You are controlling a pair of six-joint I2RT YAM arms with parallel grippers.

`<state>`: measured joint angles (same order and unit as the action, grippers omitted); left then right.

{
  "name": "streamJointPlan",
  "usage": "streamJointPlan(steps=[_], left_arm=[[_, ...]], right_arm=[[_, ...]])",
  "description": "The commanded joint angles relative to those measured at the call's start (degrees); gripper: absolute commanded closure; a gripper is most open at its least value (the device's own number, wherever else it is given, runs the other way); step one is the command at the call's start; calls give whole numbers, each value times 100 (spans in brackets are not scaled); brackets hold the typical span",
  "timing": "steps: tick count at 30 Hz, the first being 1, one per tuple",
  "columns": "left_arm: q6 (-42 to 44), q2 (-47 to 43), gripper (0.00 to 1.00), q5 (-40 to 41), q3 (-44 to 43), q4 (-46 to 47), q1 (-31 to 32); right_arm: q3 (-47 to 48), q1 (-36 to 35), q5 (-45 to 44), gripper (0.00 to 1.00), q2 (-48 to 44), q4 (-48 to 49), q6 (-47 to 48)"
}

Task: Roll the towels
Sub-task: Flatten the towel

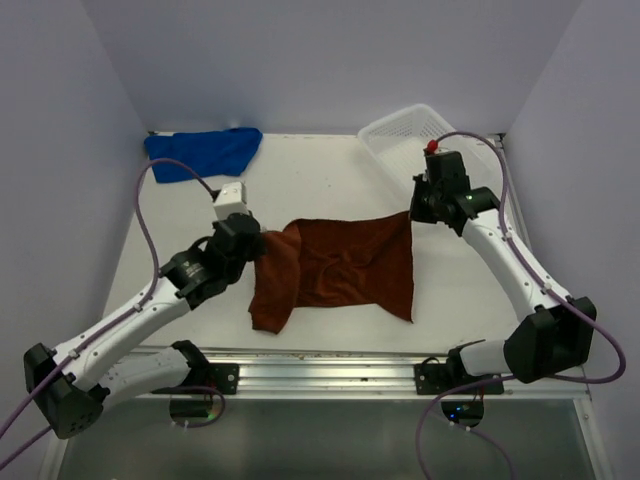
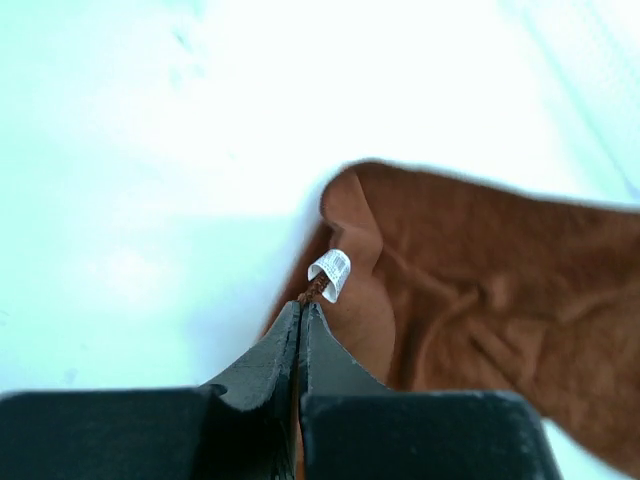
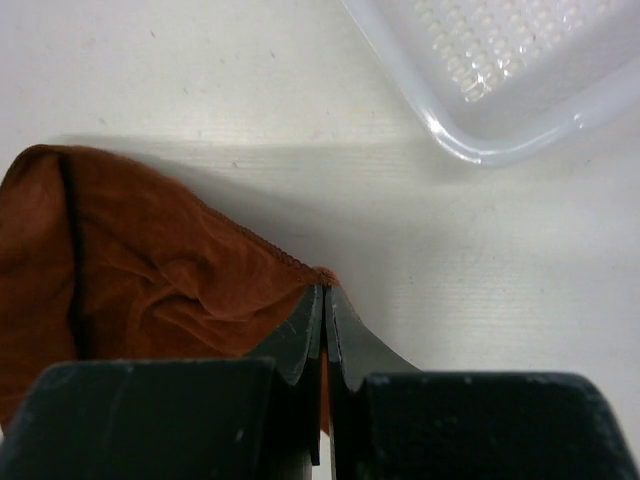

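Top external view: left end effector and right end effector pinch far corners of the rust-brown towel on the counter; blue towel lies beyond. Next, likely: stretch flat, then roll.

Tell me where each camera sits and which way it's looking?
Top external: above, behind the arms, looking down on table, both arms, blue towel, basket.
Left wrist: on the left arm, looking along the left gripper pinching the rust-brown towel.
Right wrist: on the right arm, looking along the right gripper pinching its other corner.
Shared: all show the rust-brown towel.
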<state>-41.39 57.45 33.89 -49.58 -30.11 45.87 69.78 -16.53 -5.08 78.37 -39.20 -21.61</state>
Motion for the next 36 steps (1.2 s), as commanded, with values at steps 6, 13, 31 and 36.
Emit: streamJointPlan(steps=[6,13,31,36], left_arm=[[1870,-190,100,171,-1211,22,-1736],[2214,-304,100,30,-1607,57,-2696],[2354,-1499,100,725,-1554,-285,-2996],[2276,-1772,100,610,-1563,-469,-2996]], right_arm=[[1169,19,-467,100,-251,-650,561],[1758,10,-827,100,-550,-1142,640],[1812,19,-1100,100,-1833,-1881,552],[1899,10,-978,100,-2150,-2232,561]])
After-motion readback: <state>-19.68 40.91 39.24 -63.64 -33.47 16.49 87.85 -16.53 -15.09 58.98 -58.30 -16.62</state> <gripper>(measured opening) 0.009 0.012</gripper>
